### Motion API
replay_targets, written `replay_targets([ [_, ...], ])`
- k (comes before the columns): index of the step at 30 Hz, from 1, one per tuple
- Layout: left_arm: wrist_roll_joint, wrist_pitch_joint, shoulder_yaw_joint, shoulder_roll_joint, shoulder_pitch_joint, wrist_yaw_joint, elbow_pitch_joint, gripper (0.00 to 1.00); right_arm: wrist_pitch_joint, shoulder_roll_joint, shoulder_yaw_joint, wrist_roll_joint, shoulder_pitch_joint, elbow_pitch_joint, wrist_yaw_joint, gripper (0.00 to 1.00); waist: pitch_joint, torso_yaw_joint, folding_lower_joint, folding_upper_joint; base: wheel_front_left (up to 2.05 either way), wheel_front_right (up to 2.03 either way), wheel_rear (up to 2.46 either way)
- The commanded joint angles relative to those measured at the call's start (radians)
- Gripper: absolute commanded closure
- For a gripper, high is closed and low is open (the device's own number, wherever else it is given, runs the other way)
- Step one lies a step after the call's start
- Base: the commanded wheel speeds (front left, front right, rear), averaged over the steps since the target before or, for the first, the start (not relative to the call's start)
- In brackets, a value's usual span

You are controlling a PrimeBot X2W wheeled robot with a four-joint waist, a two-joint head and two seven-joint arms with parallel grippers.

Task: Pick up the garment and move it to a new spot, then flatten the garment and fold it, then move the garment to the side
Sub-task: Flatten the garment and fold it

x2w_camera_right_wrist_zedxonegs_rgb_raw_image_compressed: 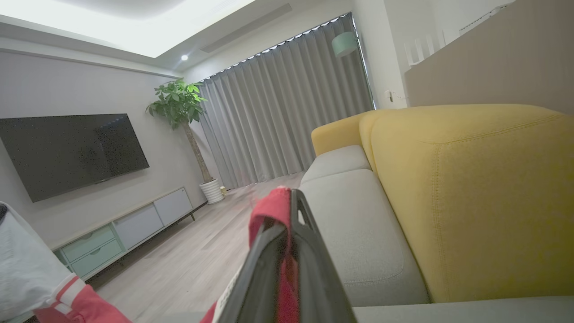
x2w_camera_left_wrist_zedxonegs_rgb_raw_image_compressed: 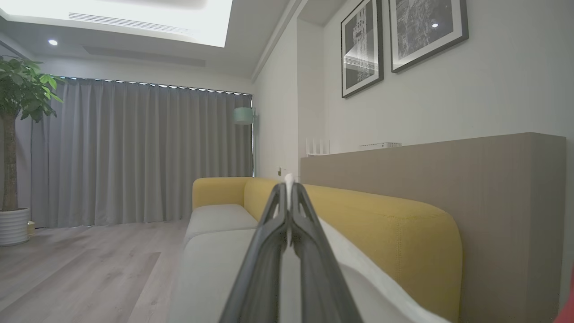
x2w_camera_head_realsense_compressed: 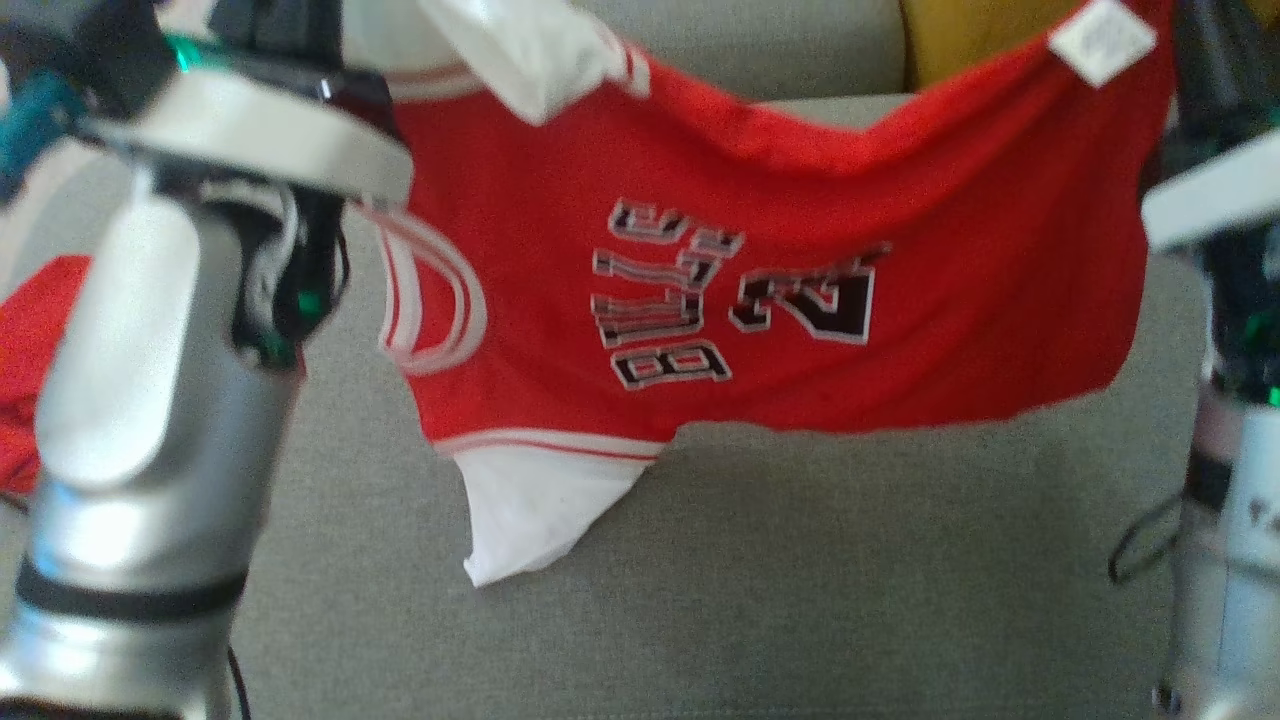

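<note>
Start at the grips. Trust the left gripper (x2w_camera_left_wrist_zedxonegs_rgb_raw_image_compressed: 288,186) as clamped shut on a thin white edge of the jersey (x2w_camera_head_realsense_compressed: 560,300), pinched between its fingers in the left wrist view. Likewise the right gripper (x2w_camera_right_wrist_zedxonegs_rgb_raw_image_compressed: 287,204), clenched on a red fold. Hold both pinches firm through the carry, with no loosening before touchdown.

Between the arms, read the jersey as hanging in the air, stretched sideways above the seat (x2w_camera_head_realsense_compressed: 800,580), print facing the camera but not upright, one white sleeve (x2w_camera_head_realsense_compressed: 530,510) dangling lowest. Judged as the move-to-a-new-spot step, with flattening to follow.

Draw the arms gently apart to take out the sag along the top edge, but not hard enough to slip the thin white pinch. Lower evenly, sleeve first, then drag slightly toward the robot to lay the body flat without bunching.

Steer clear of the other red cloth (x2w_camera_head_realsense_compressed: 40,340) at the left. Farther back, stop short of the yellow backrest (x2w_camera_head_realsense_compressed: 960,40).
</note>
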State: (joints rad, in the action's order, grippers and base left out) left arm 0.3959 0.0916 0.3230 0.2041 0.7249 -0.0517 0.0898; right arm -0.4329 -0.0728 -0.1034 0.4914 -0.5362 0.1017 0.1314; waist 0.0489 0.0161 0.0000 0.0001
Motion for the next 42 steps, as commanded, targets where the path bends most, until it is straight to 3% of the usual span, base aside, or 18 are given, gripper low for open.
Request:
replay_targets([
  [1,0.004,0.011,-0.036,0.022,0.107,0.007,-0.01,1.0,-0.005,0.012,0.019,-0.003,-0.09,0.015,-0.001,1.0,0.028,-0.005,0.0,-0.0001,0.0,0.0,0.0],
  [7,0.002,0.101,-0.045,-0.018,0.367,0.049,0.29,1.0,0.096,0.02,0.051,-0.001,-0.407,-0.261,-0.001,1.0,0.136,-0.026,0.0,-0.0001,0.0,0.0,0.0],
  [13,-0.002,0.165,-0.075,-0.057,0.569,0.09,0.56,1.0,0.296,0.022,0.114,0.032,-0.648,-0.579,-0.001,1.0,0.15,-0.039,0.0,-0.0001,0.0,0.0,0.0],
  [20,-0.031,0.17,-0.115,-0.079,0.697,0.106,0.716,1.0,0.484,0.022,0.225,0.091,-0.846,-0.917,-0.001,1.0,0.191,-0.05,0.0,-0.0001,0.0,0.0,0.0],
  [27,-0.042,0.17,-0.102,-0.118,0.644,0.129,0.905,1.0,0.539,0.022,0.397,0.098,-0.87,-1.182,-0.001,1.0,0.26,-0.034,0.0,-0.0001,0.0,0.0,0.0],
  [35,-0.027,0.17,-0.11,-0.14,0.558,0.142,0.994,1.0,0.564,0.022,0.512,0.135,-0.804,-1.299,-0.001,1.0,0.327,-0.024,0.0,-0.0001,0.0,0.0,0.0],
  [42,-0.051,0.17,-0.114,-0.142,0.435,0.146,0.984,1.0,0.624,0.022,0.61,0.138,-0.675,-1.329,-0.001,1.0,0.324,-0.017,0.0,-0.0001,0.0,0.0,0.0],
])
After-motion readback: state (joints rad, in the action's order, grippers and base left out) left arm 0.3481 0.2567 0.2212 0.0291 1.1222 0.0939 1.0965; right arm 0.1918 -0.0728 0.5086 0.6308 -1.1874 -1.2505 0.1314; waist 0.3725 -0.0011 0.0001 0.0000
